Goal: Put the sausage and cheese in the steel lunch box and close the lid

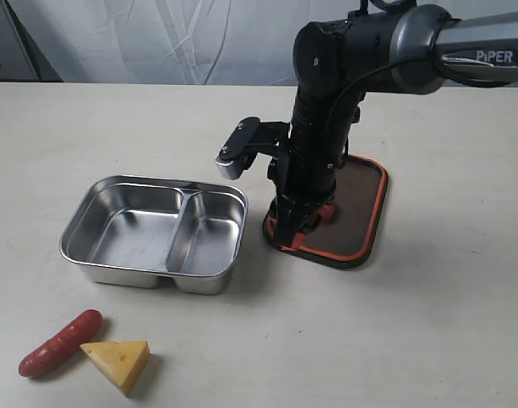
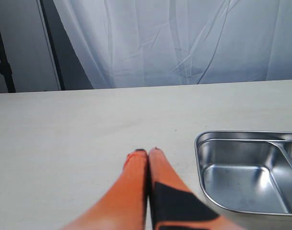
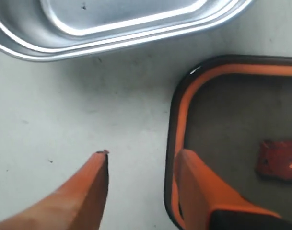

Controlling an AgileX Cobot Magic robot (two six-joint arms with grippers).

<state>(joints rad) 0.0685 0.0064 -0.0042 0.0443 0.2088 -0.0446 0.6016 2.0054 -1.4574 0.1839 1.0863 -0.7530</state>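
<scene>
Our right claw [image 3: 141,165] moves part open above the orange rim of the lid [image 3: 232,120]. We should close squarely on the food, so it does not slip. Our left claw [image 2: 146,152] is clenched and empty. The shiny steel lunch box [image 1: 139,276] holds nothing. The curved sausage [image 1: 60,343] and the wedge of cheese [image 1: 118,361] lie near it.

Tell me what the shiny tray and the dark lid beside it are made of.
The steel lunch box looks like polished stainless steel: its walls reflect like a mirror. The lid seems dark tinted plastic, with an orange, probably rubbery, rim.
</scene>
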